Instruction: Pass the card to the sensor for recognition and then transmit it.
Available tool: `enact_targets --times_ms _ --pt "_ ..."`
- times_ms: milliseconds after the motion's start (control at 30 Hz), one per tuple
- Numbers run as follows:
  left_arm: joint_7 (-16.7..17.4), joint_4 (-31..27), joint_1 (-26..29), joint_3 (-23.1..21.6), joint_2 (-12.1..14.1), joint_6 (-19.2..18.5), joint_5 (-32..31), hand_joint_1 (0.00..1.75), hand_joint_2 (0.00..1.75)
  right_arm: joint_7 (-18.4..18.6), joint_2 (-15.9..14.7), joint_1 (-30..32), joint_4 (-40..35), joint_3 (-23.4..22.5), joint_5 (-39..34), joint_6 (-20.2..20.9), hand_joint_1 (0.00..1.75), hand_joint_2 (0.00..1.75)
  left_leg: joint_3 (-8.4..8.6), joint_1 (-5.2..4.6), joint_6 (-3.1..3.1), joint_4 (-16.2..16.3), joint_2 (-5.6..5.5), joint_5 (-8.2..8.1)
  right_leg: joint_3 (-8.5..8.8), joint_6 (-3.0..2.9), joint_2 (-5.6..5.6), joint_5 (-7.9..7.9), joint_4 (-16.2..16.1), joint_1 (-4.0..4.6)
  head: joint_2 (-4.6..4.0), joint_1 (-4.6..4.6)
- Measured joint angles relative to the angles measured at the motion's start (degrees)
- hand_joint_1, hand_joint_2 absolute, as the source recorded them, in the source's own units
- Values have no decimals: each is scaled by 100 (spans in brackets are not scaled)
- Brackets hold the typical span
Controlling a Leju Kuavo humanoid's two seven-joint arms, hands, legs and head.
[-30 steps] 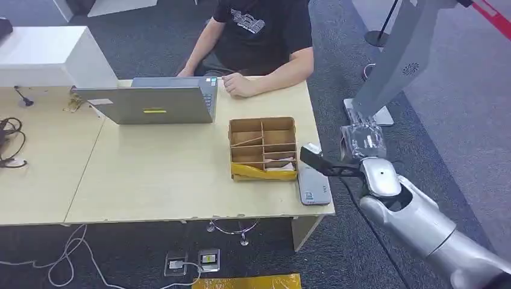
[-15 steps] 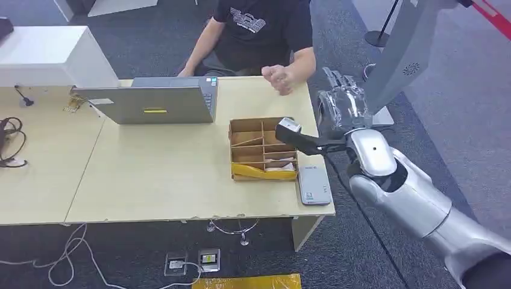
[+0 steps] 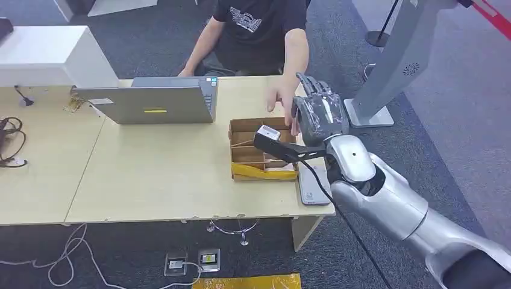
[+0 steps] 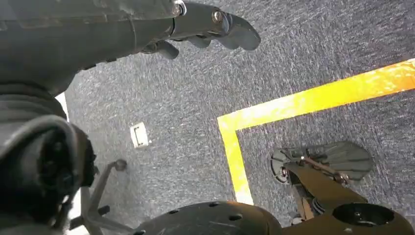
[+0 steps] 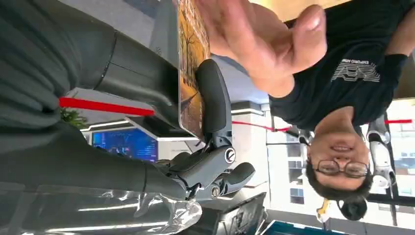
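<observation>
Between the thumb and fingers of the right robot hand (image 5: 195,161) sits the card (image 5: 191,68), a thin rectangle with an orange-brown printed face, seen at a slant in the right wrist view and pinched firmly. A person's hand (image 5: 254,44) is right at the card's far end, fingers curled toward it; whether it actually touches the card I cannot tell. From the head view the right robot hand (image 3: 319,114) is raised above the right part of the tabletop (image 3: 150,174), over the far right corner of a cardboard divider box (image 3: 263,149), with the person's hand (image 3: 282,99) just beside it. A flat grey sensor (image 3: 313,183) lies on the tabletop just to the right of the box, near the front edge. An open grey laptop (image 3: 150,102) stands further left, in front of the seated person in a black shirt (image 3: 259,30). The pale wood tabletop is made of two joined panels, with dark cables (image 3: 9,141) at its left end. Dark grey carpet (image 3: 458,90) covers the room, loose white cable and floor sockets (image 3: 193,261) lie under the front edge, and a grey stand (image 3: 391,66) rises to the right. The left robot hand (image 4: 205,29) hangs over carpet marked with yellow tape (image 4: 293,105), fingers loosely extended and holding nothing.
</observation>
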Motion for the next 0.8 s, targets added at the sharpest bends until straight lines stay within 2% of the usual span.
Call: enact_targets --times_ms 133,167,200,233,267,300,800 --pt "2 0 1 -2 2 -20 -48 0 0 79 -13 50 2 -2 0 9 175 175 1 0 0 0 0 0 0 0 1 0 0 0 0 0" --pt "2 2 1 -2 0 -31 -55 0 0 98 -20 69 0 -6 -2 11 154 175 2 0 0 0 1 0 0 0 1 0 0 0 0 0" --pt "2 4 1 -2 0 -39 -61 0 0 111 -26 87 0 -9 -9 15 115 175 2 0 0 0 1 0 0 0 1 0 0 0 0 -2" --pt "2 7 1 -2 0 -44 -70 0 0 122 -28 106 2 -9 -11 24 49 175 2 0 0 0 1 0 0 0 1 0 0 0 0 0" --pt "2 7 1 -2 0 -52 -74 0 0 129 -28 121 2 -9 -9 35 10 175 1 0 0 0 1 0 -1 0 1 0 0 1 0 0" --pt "2 9 1 -2 0 -59 -81 0 0 136 -31 140 0 -9 0 42 0 175 1 0 0 0 1 0 -1 0 1 0 0 1 0 0" --pt "2 74 0 -2 2 -173 -149 0 0 236 -63 373 -9 -48 291 118 0 175 2 0 0 0 2 0 -1 0 1 0 0 1 0 0"
